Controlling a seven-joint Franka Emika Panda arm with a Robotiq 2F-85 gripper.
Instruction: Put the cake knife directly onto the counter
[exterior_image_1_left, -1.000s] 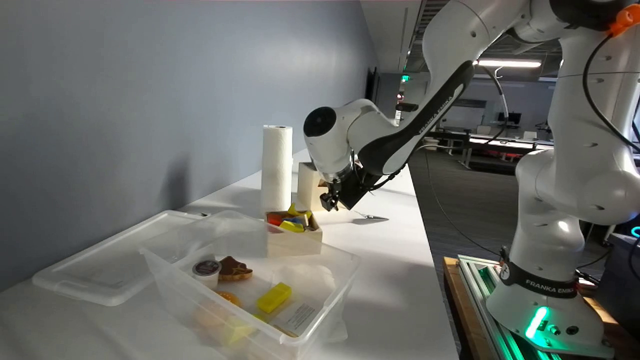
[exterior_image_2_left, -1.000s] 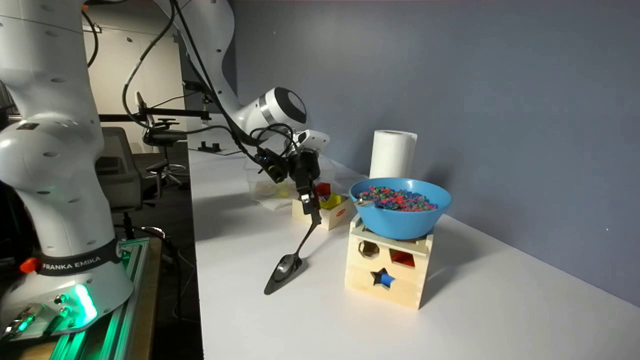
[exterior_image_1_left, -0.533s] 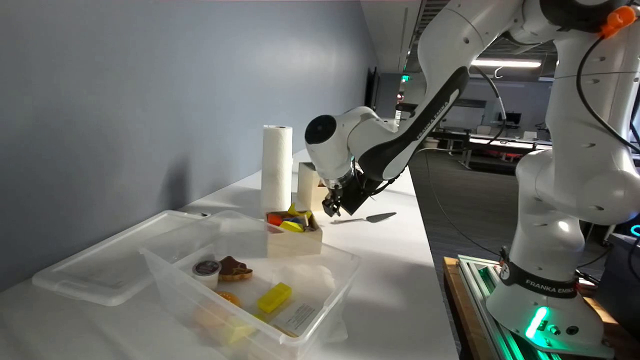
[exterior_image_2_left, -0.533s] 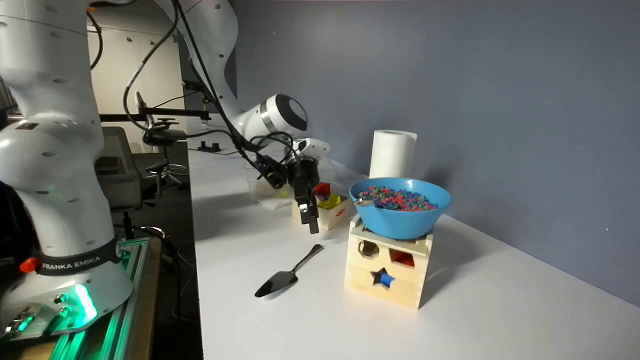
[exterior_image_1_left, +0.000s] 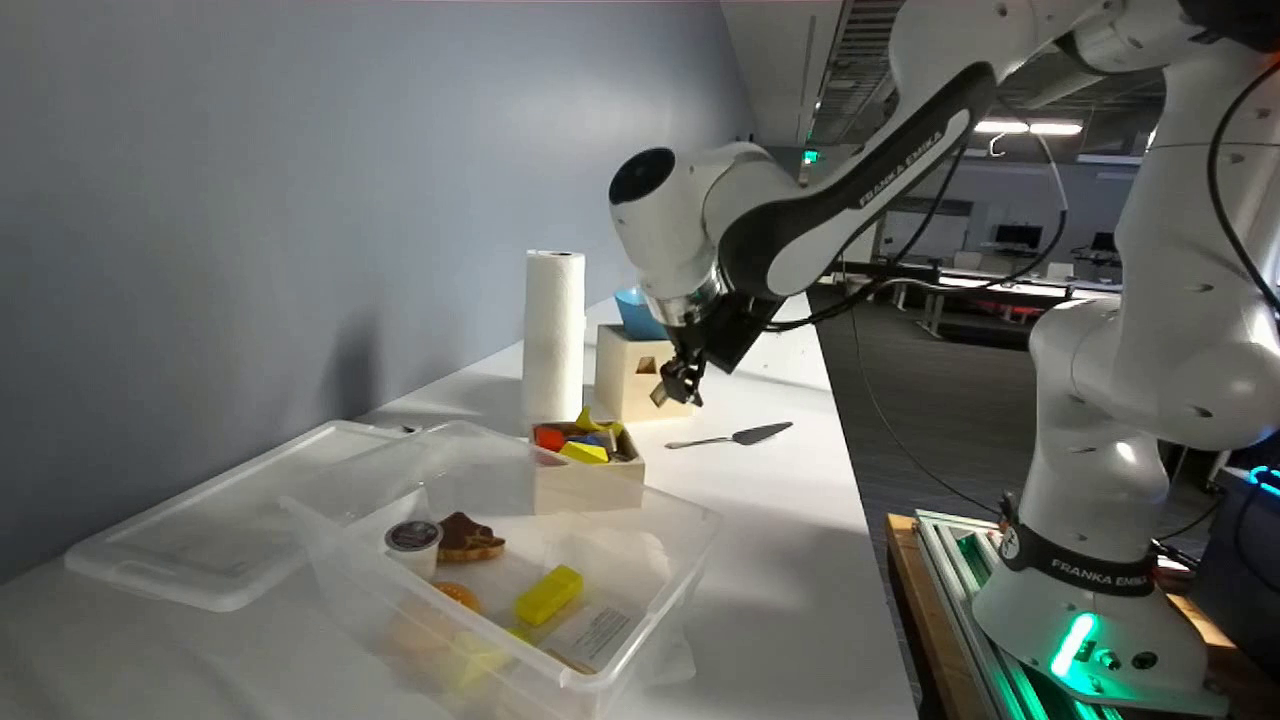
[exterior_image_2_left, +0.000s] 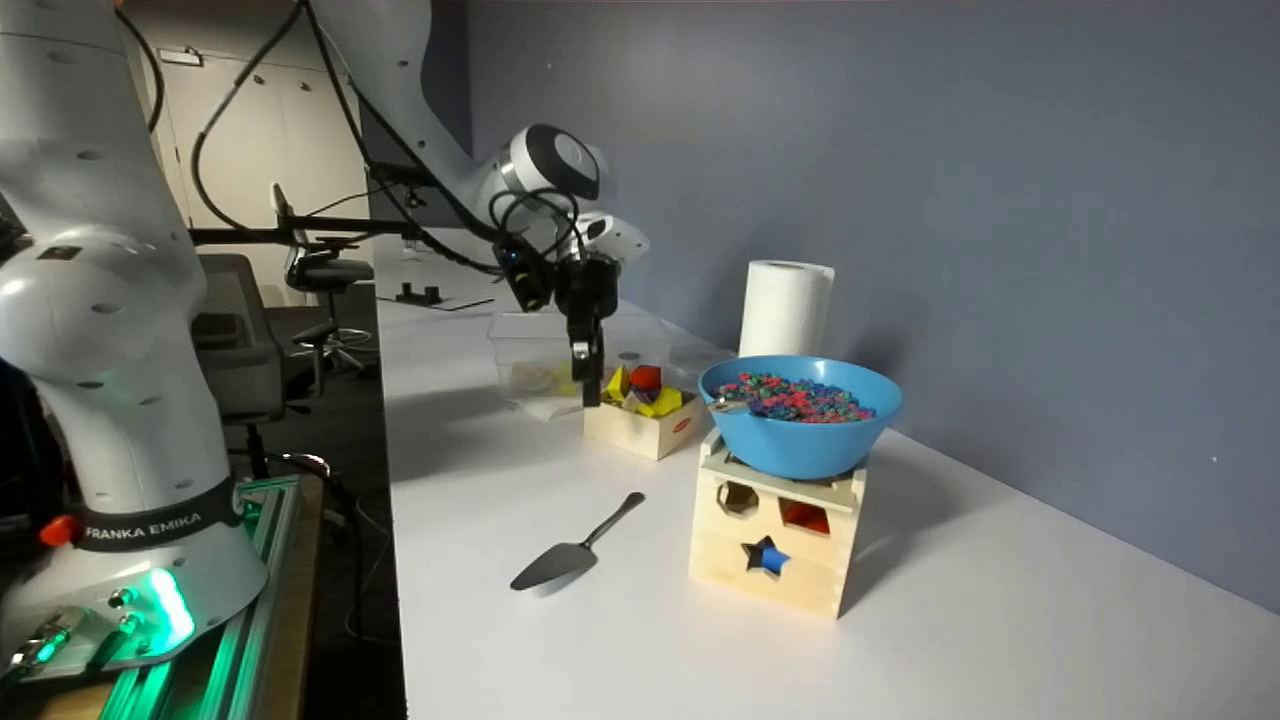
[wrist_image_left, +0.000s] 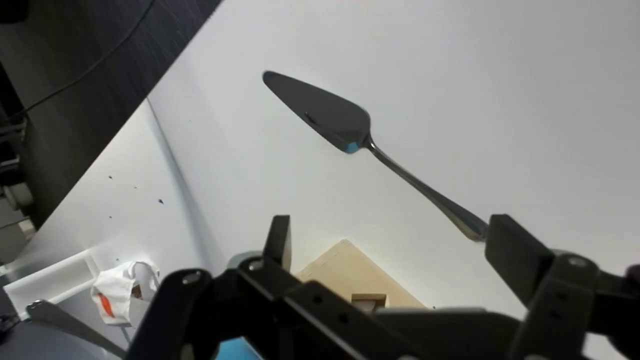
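The cake knife, dark grey with a slim handle, lies flat on the white counter (exterior_image_1_left: 800, 560). It shows in both exterior views (exterior_image_1_left: 760, 434) (exterior_image_2_left: 557, 566) and in the wrist view (wrist_image_left: 322, 107). Its blade points toward the counter's open edge. My gripper (exterior_image_1_left: 680, 398) hangs in the air above the counter, apart from the knife; it also shows in an exterior view (exterior_image_2_left: 592, 385). In the wrist view, the gripper's fingers (wrist_image_left: 390, 235) are wide apart with nothing between them. The right finger covers the very end of the knife handle there.
A wooden shape box (exterior_image_2_left: 770, 540) carries a blue bowl (exterior_image_2_left: 800, 440) of small coloured pieces. A small wooden crate (exterior_image_2_left: 630, 430) of blocks stands beside it. A clear bin (exterior_image_1_left: 662, 600), its lid (exterior_image_1_left: 220, 540) and a paper towel roll (exterior_image_1_left: 555, 340) stand along the wall.
One second ago my gripper held the knife's handle, the knife tilted. Half a second ago the knife lay on the counter, released. Since then the gripper has risen away; the knife has stayed put.
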